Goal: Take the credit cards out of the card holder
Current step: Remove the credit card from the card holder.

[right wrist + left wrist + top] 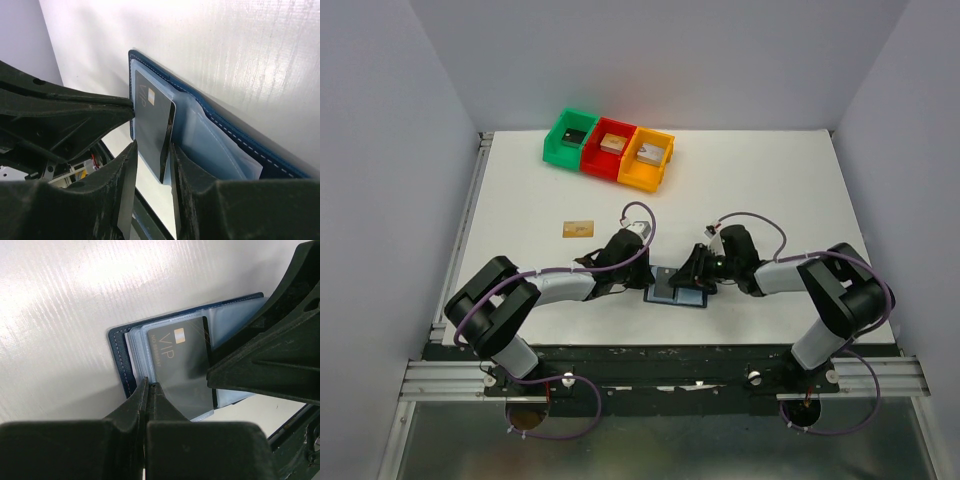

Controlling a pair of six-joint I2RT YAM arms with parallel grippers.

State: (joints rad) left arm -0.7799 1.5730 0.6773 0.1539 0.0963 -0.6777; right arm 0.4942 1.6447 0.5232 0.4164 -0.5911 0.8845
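Card holder [677, 290]: open flat on white table [770, 200], near front edge, between both grippers; navy cover with pale stitching, clear bluish sleeves fanned on top.
Black card [177, 352]: marked "VIP", with small gold chip; lying over sleeves, lower part under a clear glossy layer; in right wrist view, one end standing between right fingers [125, 170].
Tan-gold card [577, 228]: loose on table, left of and beyond card holder, well apart from it.
Left gripper [148, 386]: fingers drawn almost together, only a thin slit between them; tips at card holder's edge, just beside a sleeve corner; cannot tell whether anything pinched there.
Right gripper [152, 147]: narrow gap, part open around end of black card, one finger on each side; reaching across card holder from the right, close to left gripper.
Bins: green bin [570, 137], red bin [610, 152], orange bin [648, 160], touching in a slanted row at far side of table, each with a small block inside.
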